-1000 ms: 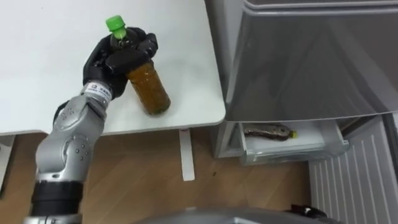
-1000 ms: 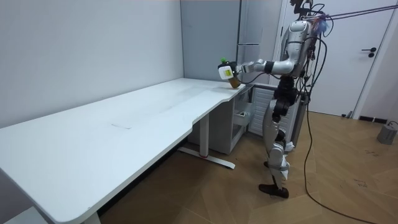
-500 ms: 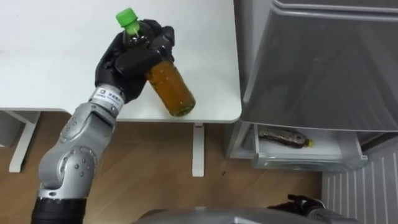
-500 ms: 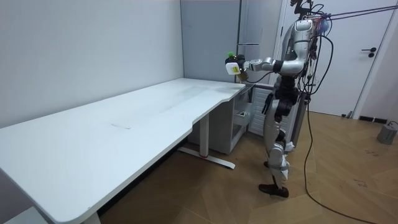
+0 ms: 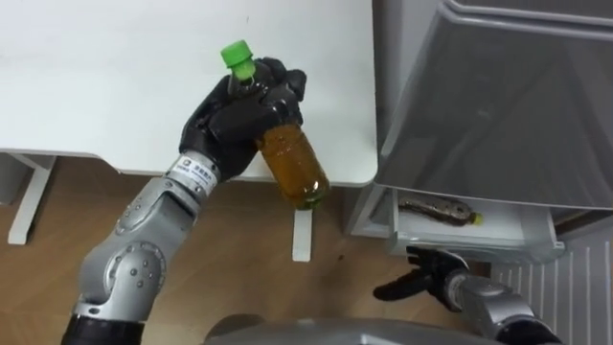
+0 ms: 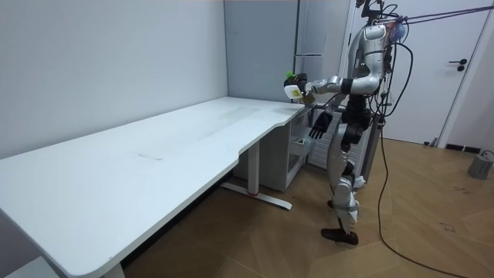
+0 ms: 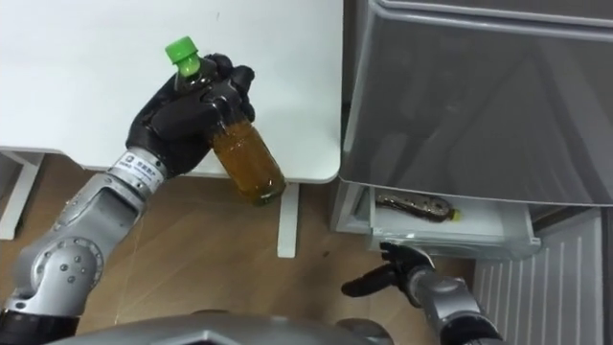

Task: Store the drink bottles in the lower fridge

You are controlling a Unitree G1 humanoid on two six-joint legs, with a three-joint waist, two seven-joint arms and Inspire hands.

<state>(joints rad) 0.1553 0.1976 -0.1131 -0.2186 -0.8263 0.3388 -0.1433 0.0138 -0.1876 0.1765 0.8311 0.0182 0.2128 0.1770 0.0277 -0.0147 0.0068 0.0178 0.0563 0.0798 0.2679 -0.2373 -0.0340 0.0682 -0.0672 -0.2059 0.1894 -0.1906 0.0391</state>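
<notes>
Over the table (image 5: pixel 115 86) edge — left hand (image 5: pixel 230 125) grips bottle (image 5: pixel 295 165), cap (image 5: pixel 235 54) tilted up-left.

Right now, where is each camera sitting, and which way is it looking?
Left eye view: on the robot's head, looking down at the white table, the fridge and its lower drawer; the left robot hand holds a drink bottle, the right robot hand hangs low, open.
Right eye view: just beside it, same downward look, same arms.
Room view: standing across the room, facing the whole robot beside the fridge.
Both eye views share the second bottle lying in the drawer.
</notes>
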